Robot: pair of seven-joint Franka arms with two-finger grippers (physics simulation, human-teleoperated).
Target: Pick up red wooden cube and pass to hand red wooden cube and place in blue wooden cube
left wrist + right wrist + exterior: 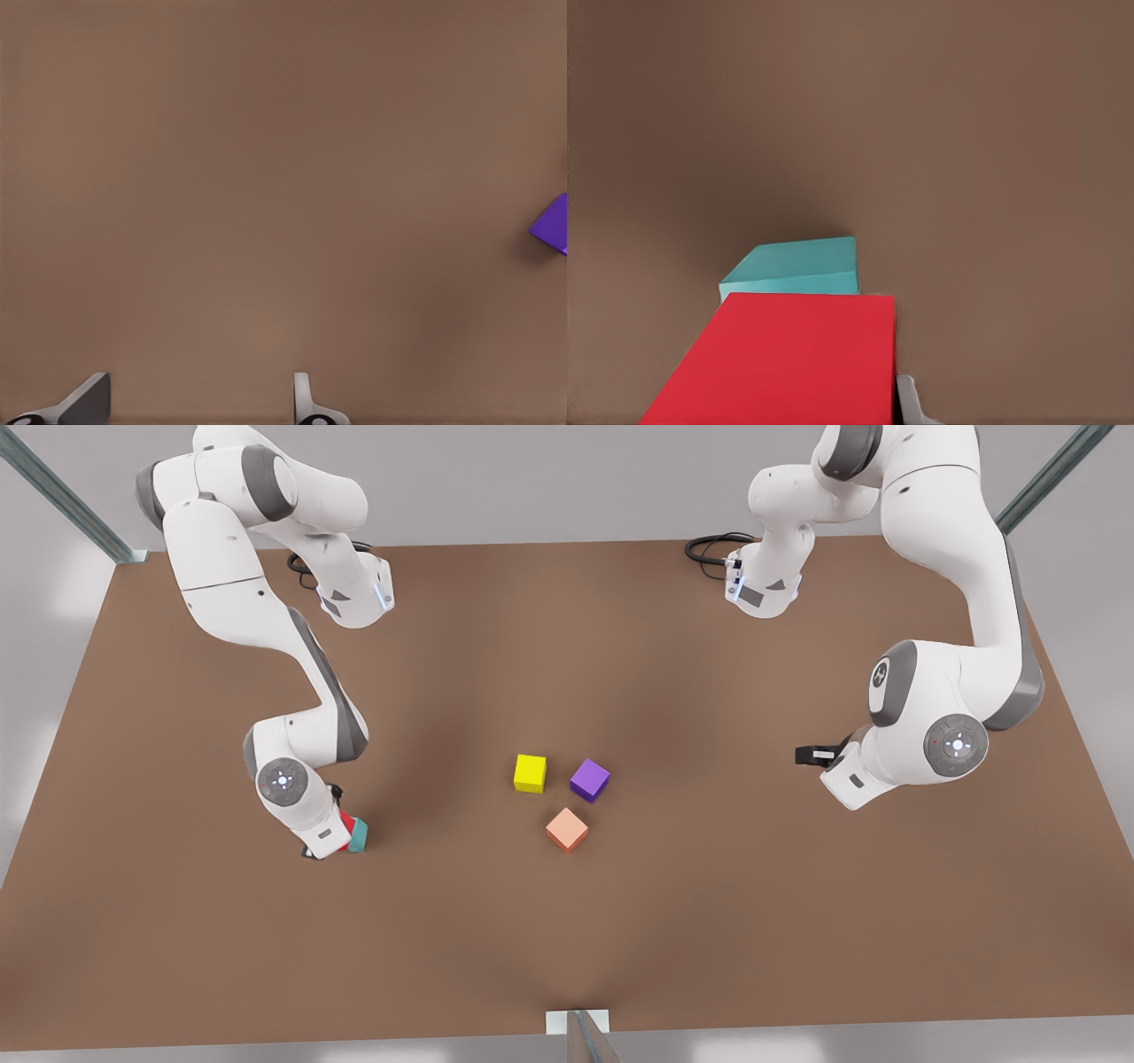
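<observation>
The red wooden cube (346,824) is held in my right gripper (339,838), low at the front view's left. In the right wrist view the red wooden cube (788,359) sits between the fingers, with one fingertip (911,403) against its side. The blue wooden cube (359,836), teal in colour, rests on the table right beside it; the blue wooden cube (799,268) lies just beyond the red one and partly under its edge. My left gripper (804,755) waits open above the table at the front view's right, its fingers (89,400) spread over bare table.
A yellow cube (530,772), a purple cube (589,779) and a salmon-orange cube (567,829) lie near the middle of the brown table (726,886). The purple cube (554,224) sits off to one side of the left gripper. Cables lie at the back by both arm bases.
</observation>
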